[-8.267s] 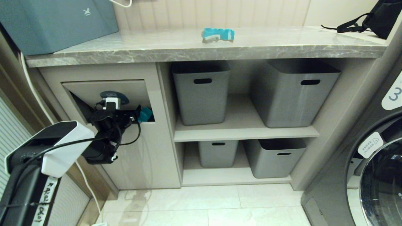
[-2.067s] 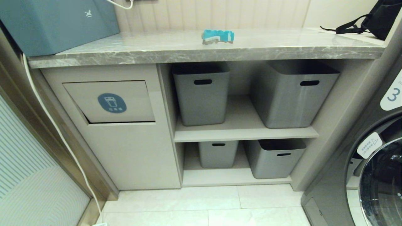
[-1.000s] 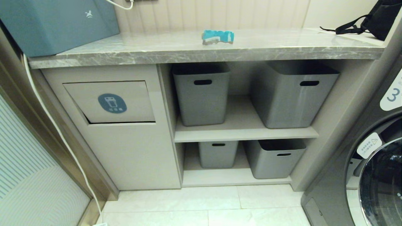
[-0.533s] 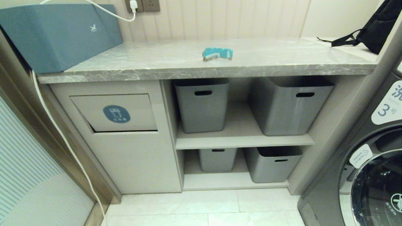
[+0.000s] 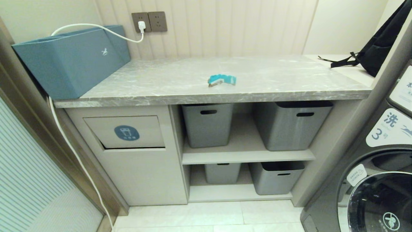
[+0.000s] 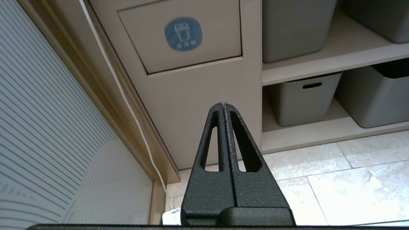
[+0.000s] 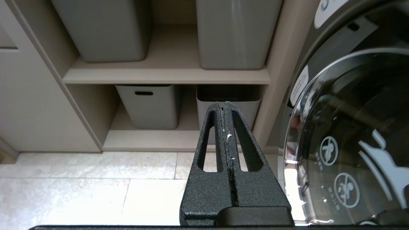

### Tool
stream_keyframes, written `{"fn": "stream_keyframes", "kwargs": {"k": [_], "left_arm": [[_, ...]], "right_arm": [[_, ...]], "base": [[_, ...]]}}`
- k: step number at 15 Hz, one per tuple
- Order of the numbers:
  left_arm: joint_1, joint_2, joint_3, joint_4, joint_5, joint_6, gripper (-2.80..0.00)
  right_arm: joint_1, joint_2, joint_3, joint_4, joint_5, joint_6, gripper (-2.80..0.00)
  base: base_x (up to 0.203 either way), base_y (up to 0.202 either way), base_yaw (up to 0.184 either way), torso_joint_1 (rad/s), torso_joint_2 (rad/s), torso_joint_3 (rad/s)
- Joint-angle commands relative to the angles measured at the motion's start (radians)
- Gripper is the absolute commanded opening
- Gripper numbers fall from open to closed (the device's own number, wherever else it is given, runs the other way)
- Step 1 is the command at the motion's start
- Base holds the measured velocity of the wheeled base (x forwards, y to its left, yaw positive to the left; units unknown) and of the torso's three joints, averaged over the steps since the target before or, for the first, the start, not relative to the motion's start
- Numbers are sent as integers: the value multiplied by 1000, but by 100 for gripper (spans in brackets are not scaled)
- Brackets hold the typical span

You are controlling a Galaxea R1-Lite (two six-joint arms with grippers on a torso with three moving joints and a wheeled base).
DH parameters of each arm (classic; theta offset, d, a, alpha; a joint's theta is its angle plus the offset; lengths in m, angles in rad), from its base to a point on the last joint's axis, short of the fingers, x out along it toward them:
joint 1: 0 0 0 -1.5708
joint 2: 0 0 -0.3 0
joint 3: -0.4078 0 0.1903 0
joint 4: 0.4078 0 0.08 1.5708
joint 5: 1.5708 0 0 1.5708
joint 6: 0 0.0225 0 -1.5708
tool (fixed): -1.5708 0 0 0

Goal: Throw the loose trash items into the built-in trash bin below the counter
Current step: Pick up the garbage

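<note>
Flap (image 5: 125, 132) of the built-in trash bin sits closed at far left under the counter (image 5: 257, 93), blue icon showing. Left gripper (image 6: 222, 105) hangs low before that cabinet, fingers pressed together, empty. Mid-counter lies one teal wrapper scrap (image 5: 221, 80), near the front edge. Right gripper (image 7: 223, 103) is parked low toward the washer (image 5: 379, 180), fingers likewise pressed together. Judgement: next, collect the scrap. Open wide first, descend from above, pinch the crumpled bulk, not the thin whitish edge.

Left gripper (image 6: 223, 103) and right gripper (image 7: 223, 103), matte black textured tapering fingers, long slots, perhaps plastic
</note>
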Motion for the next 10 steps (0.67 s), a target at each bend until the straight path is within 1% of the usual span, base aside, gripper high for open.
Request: {"fn": "stream_keyframes", "kwargs": {"k": [1,8,10], "left_arm": [[0,1,0,0,0,1,-280],[0,0,0,0,0,1,-280],[0,0,0,1,0,1,-280]], "right_arm": [[0,0,2,0,0,-1,-280],[0,-1,0,1,0,6,-280],[0,-2,0,2,0,7,-280]], "base": [[0,0,0,205,-486,-286],[0,0,0,222,-499,-280],[0,0,0,172,-379,-201]]}}
